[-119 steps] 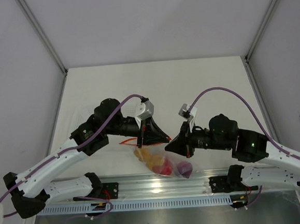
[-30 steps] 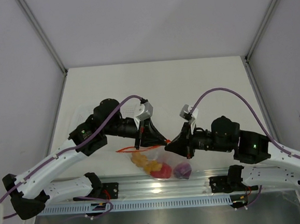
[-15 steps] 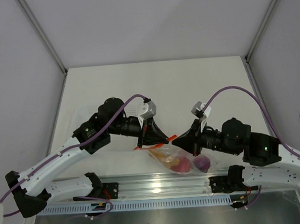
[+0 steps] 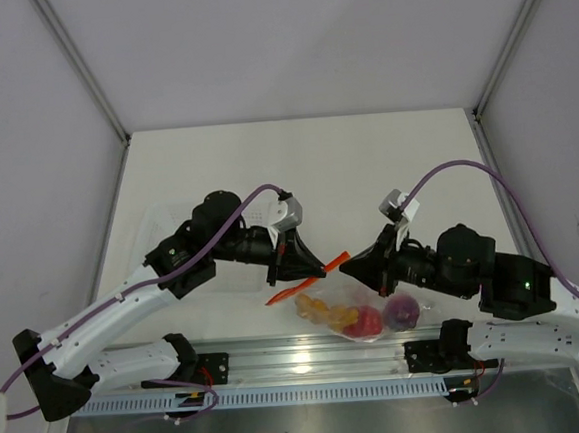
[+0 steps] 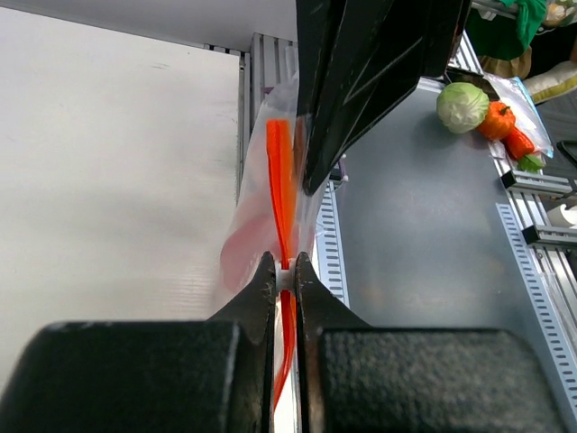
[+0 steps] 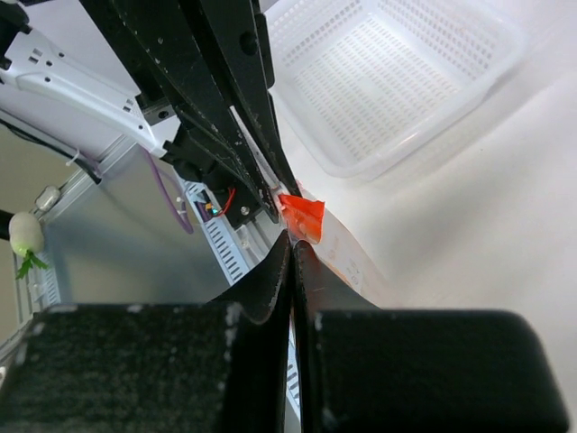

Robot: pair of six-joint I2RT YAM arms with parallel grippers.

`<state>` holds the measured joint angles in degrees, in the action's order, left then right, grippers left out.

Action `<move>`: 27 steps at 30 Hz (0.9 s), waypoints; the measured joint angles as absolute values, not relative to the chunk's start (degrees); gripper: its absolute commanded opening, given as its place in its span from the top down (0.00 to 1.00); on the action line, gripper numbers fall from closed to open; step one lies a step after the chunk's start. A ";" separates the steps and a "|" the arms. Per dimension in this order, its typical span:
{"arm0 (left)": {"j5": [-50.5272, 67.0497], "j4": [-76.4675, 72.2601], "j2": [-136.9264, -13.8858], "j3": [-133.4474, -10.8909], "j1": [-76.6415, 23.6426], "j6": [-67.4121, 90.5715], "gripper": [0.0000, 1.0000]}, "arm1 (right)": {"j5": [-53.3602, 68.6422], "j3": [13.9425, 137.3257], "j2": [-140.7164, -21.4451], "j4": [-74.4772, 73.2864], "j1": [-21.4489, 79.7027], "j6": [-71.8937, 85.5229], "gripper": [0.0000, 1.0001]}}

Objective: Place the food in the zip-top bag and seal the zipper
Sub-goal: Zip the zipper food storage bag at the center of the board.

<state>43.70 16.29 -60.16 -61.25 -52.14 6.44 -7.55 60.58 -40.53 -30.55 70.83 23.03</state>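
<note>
1. Left gripper (image 5: 284, 264): jaws pressed together on the zipper (image 5: 279, 171), strip pinched between the fingertips.
2. Right gripper (image 6: 290, 242): jaws shut, apparently on the edge of the zip-top bag (image 4: 361, 296) just below the zipper's red end. How much film it has hold of cannot be read.
3. In the top view the two grippers meet tip to tip at centre frame. The bag hangs below them toward the bottom edge, with the food (image 4: 363, 320) inside: yellow, red and purple pieces.
4. Zipper's long axis in the top view: diagonal, lower left up to centre right. In the left wrist view it runs straight up the frame.
5. Judgement: loading is done and sealing is in hand. The next move calls for one pinch to anchor while the other slides along the strip, kept taut.
6. White tray (image 6: 397, 81) sits upper right in the right wrist view, apart from the bag.
</note>
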 measured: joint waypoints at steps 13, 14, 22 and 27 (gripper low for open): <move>44.16 16.73 -59.33 -59.83 -51.96 6.39 0.99 | -9.28 64.75 -39.97 -34.46 70.83 21.74 0.95; 44.14 17.19 -59.20 -59.83 -51.96 6.37 0.99 | -8.67 64.73 -40.21 -34.50 70.83 21.76 0.89; 43.64 24.27 -58.85 -62.30 -51.94 5.04 0.99 | -0.75 63.33 -44.21 -33.76 70.78 22.61 0.44; 43.70 26.13 -58.83 -63.99 -51.94 4.05 0.99 | 1.50 62.02 -47.16 -34.02 70.78 22.44 0.32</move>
